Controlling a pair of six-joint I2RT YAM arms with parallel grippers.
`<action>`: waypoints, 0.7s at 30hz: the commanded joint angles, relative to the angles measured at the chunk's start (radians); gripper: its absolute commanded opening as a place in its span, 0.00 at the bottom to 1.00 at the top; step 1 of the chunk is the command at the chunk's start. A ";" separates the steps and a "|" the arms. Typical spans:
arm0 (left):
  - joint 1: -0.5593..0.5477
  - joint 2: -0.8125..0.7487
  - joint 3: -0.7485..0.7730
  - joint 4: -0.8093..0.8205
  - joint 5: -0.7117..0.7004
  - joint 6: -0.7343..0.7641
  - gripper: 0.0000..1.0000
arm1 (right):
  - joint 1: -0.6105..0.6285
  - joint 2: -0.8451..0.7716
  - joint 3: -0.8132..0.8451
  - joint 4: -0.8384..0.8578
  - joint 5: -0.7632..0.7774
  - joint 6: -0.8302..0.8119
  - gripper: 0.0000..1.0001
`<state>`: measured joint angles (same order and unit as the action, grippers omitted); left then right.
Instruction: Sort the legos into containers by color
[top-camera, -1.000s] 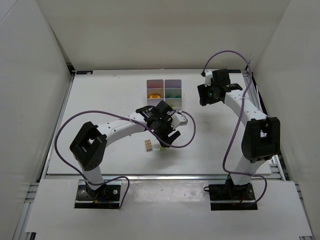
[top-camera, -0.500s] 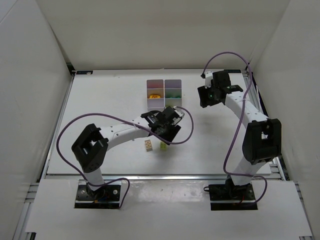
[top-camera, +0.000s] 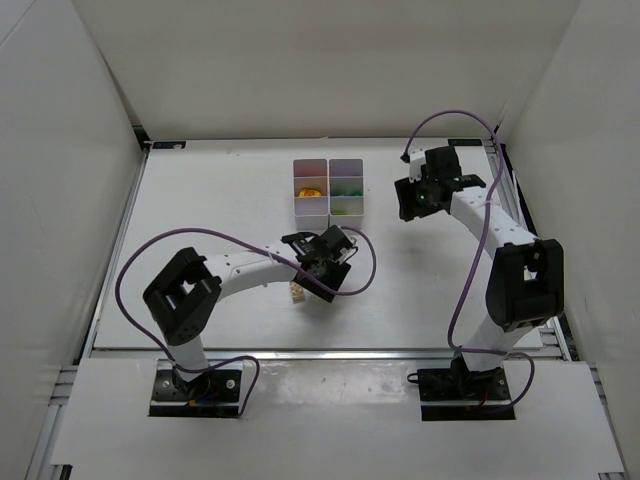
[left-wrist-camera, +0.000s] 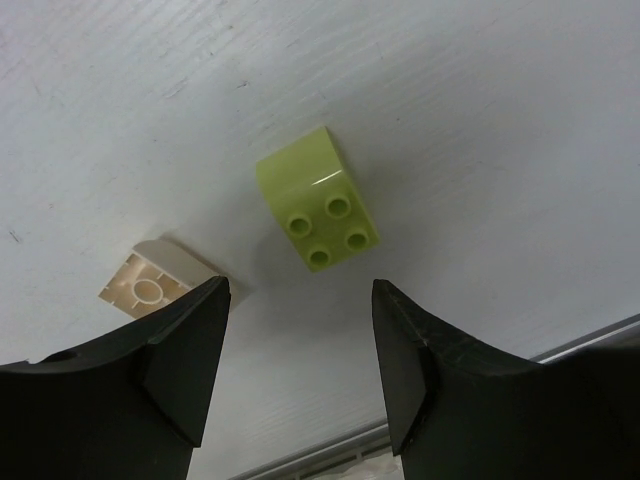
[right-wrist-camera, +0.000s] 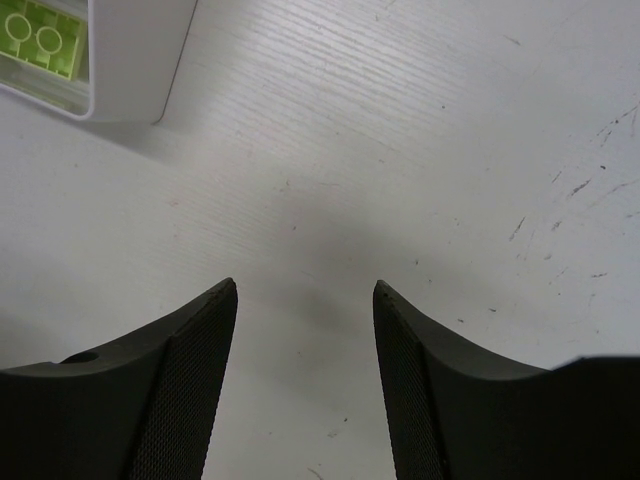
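A lime lego lies studs-up on the table, just ahead of my left gripper, which is open with nothing between its fingers. A cream lego rests beside the left finger; it also shows in the top view. There my left gripper hangs over the lime brick and hides it. The containers stand further back, holding orange, green and lime pieces. My right gripper hovers to their right, open over bare table.
A corner of the containers with a lime brick inside shows at the top left of the right wrist view. A purple cable loops beside my left gripper. The table's front edge runs close in front of the bricks.
My left gripper has moved toward the near edge, down over the lime brick, and its jaws have narrowed. The right arm has barely shifted.
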<state>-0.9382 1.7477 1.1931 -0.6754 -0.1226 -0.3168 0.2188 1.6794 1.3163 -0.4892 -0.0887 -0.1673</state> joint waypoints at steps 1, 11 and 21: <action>-0.001 -0.019 -0.004 0.030 0.044 -0.024 0.69 | 0.001 -0.044 -0.015 0.021 -0.026 -0.006 0.61; -0.001 0.042 0.028 0.053 0.103 -0.011 0.70 | 0.001 -0.067 -0.057 0.020 -0.026 -0.014 0.60; -0.001 0.113 0.095 0.073 0.090 -0.016 0.70 | -0.002 -0.053 -0.057 0.014 -0.046 -0.005 0.60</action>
<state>-0.9382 1.8549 1.2270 -0.6384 -0.0425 -0.3267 0.2188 1.6508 1.2610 -0.4911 -0.1158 -0.1680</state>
